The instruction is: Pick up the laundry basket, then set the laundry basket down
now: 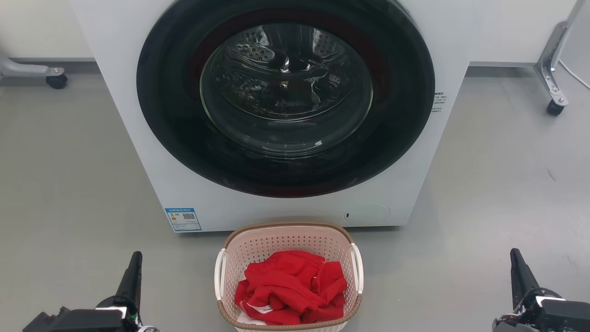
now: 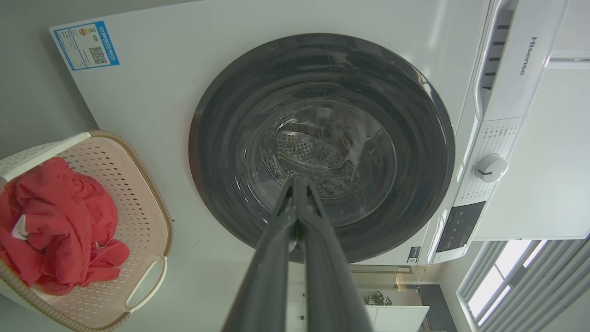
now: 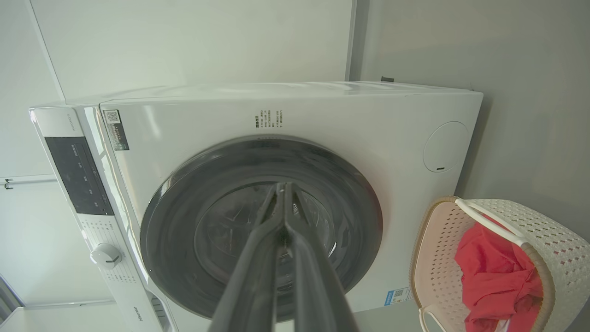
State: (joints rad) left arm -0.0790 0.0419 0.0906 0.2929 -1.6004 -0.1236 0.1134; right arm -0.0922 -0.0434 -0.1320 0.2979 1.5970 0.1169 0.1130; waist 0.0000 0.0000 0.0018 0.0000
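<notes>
The laundry basket (image 1: 288, 240) is pale pink perforated plastic with a brown woven-look rim and white side handles. It stands on the grey floor just in front of the washing machine and holds red clothing (image 1: 290, 288). It appears at the left of the left wrist view (image 2: 138, 184) and at the right of the right wrist view (image 3: 433, 258). My left gripper (image 1: 135, 260) is low at the left, well clear of the basket, fingers together (image 2: 297, 182). My right gripper (image 1: 515, 257) is low at the right, likewise shut (image 3: 282, 186) and holding nothing.
A white front-loading washing machine (image 1: 415, 175) with a dark round door (image 1: 286, 97) stands right behind the basket. Wheeled metal frame legs sit at the far left (image 1: 56, 80) and far right (image 1: 555, 107). Open grey floor lies on both sides of the basket.
</notes>
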